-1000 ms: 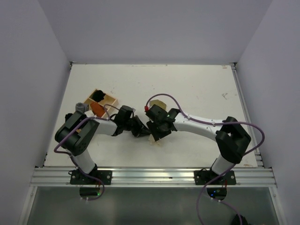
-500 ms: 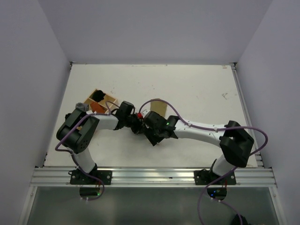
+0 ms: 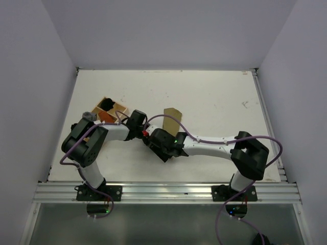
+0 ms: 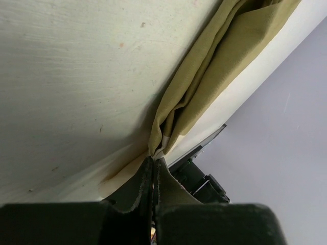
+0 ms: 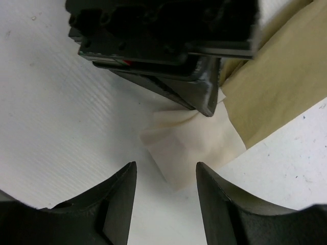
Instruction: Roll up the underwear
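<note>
High rear camera looks down; both wrist cameras (very close) share the underwear [image 4: 230, 56].

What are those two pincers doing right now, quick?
Left pincer: closed, pinching a corner of the underwear.
Right pincer: open, holding nothing.

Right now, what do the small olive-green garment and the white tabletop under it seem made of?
The olive-khaki cloth underwear: thin, matte fabric, likely a cotton-like knit; it falls in soft folds and shows a paler cream side. The white tabletop: probably smooth painted or laminated board with a faint sheen; small specks and marks show on it.
</note>
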You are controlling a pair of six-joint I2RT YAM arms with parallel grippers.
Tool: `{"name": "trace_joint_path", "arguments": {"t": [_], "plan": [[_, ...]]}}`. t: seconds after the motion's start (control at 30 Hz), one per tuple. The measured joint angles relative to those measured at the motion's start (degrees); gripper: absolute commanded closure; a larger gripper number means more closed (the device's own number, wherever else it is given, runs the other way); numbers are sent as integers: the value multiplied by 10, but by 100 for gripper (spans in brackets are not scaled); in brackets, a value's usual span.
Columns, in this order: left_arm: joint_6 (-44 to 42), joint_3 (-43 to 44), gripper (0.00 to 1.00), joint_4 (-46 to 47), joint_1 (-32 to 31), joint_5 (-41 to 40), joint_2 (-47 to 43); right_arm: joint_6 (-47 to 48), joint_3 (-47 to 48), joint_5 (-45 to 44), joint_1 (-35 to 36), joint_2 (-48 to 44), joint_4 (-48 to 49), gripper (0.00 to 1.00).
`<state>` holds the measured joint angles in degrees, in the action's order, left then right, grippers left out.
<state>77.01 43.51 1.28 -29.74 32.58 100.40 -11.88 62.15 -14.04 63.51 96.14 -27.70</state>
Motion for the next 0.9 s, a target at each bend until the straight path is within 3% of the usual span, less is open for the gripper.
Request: {"name": "trace_joint_path", "arguments": {"t": [0.33, 0.9], "plan": [[21, 4, 100, -16, 0, 7, 0, -10, 0, -68, 38, 26, 16, 40], [34, 4, 100, -32, 0, 10, 0, -76, 54, -199, 81, 101, -5, 40]]}}
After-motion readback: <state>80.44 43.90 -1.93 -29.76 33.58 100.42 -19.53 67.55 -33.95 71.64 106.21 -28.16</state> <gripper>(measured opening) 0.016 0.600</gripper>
